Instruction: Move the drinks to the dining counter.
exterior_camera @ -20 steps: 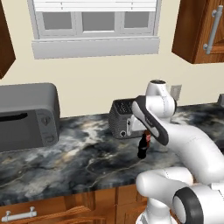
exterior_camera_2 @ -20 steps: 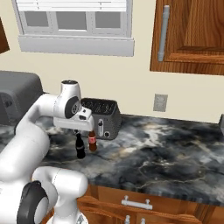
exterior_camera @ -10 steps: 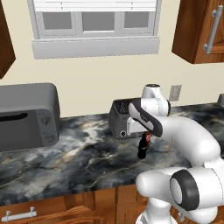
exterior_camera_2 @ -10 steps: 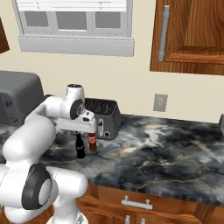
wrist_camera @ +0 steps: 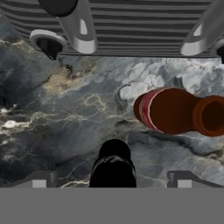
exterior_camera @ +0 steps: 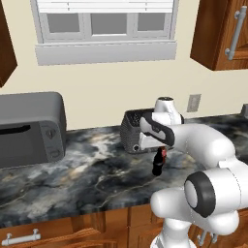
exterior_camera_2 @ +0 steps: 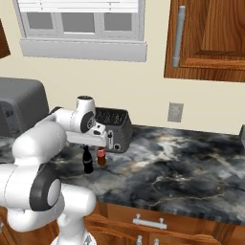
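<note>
**Brown bottle under the wide-open tool, in front of the toaster**

Bottle (exterior_camera_2: 101, 156): a small, slim brown one with a red label. It stands upright on the marbled desk (exterior_camera_2: 191, 162), just in front of the toaster (exterior_camera_2: 115, 127) and apart from it. In the left base view the bottle (exterior_camera: 163, 154) shows as a red-brown patch below the hand.

Tool (wrist_camera: 111, 179): its two fingers are spread to their full width and nothing is held. It points straight down at the desk. In the hand view the bottle (wrist_camera: 175, 109) is seen from above, cap toward the right edge. It lies off the tool's centre line, toward the right-hand finger and lower than both tips. No finger touches it.

Black object (wrist_camera: 113, 164): a dark upright shape on the centre line, just beside the bottle. In the right base view it (exterior_camera_2: 87, 161) stands on the bottle's left. It is a second bottle.

Arm: it rises from the base and folds sharply at the elbow. The forearm runs level towards the toaster, and the hand hangs over the desk's front half.

Microwave (exterior_camera: 29, 128): a grey box, well to the left on the same desk.
</note>
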